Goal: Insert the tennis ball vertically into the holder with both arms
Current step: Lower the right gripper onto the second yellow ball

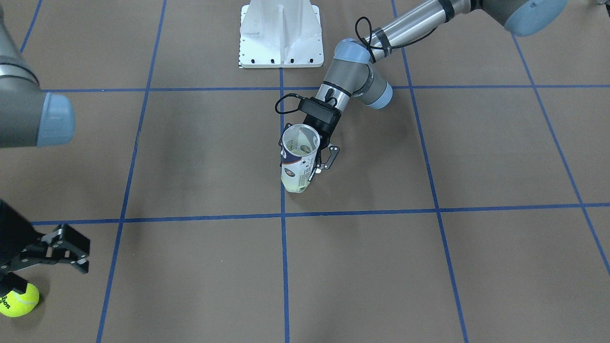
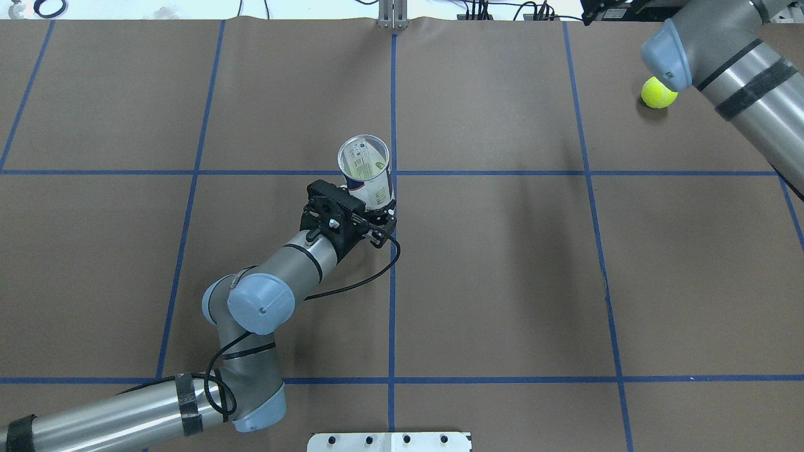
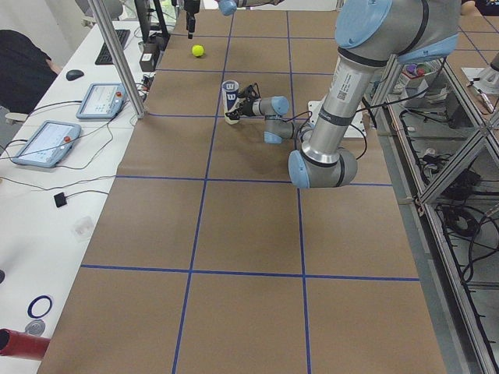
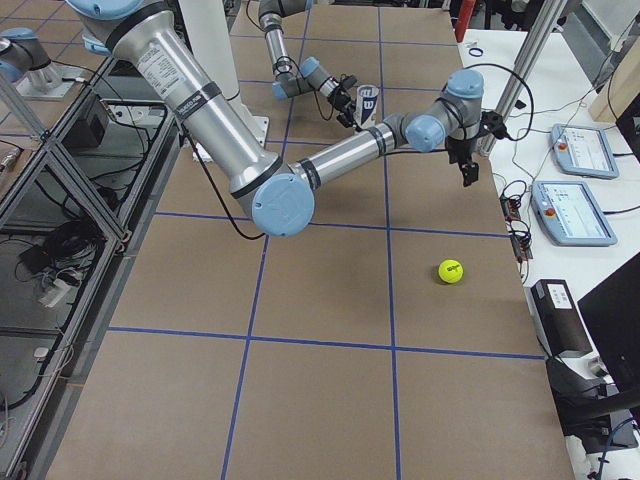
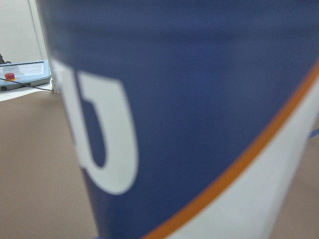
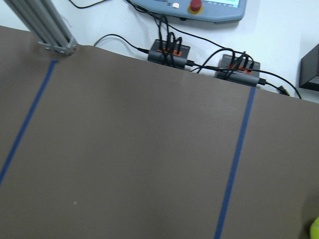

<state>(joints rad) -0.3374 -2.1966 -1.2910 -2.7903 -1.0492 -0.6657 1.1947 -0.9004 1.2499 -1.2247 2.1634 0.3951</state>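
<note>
Yellow-green tennis ball (image 1: 19, 299) lies loose on the brown surface (image 1: 429, 267), well below the right gripper (image 1: 76, 252), whose jaws are apart and empty. Risk: a round ball nudged off-centre by one jaw would likely roll away. Second risk: the holder (image 1: 296, 169), upright near the middle of the surface, is held only at its side wall by the left gripper (image 1: 318, 162), jaws clamped on it; a ball catching the rim could tip it. Holder: clear tube, open mouth up, navy-and-white label with orange stripe, yellowish at base.
</note>
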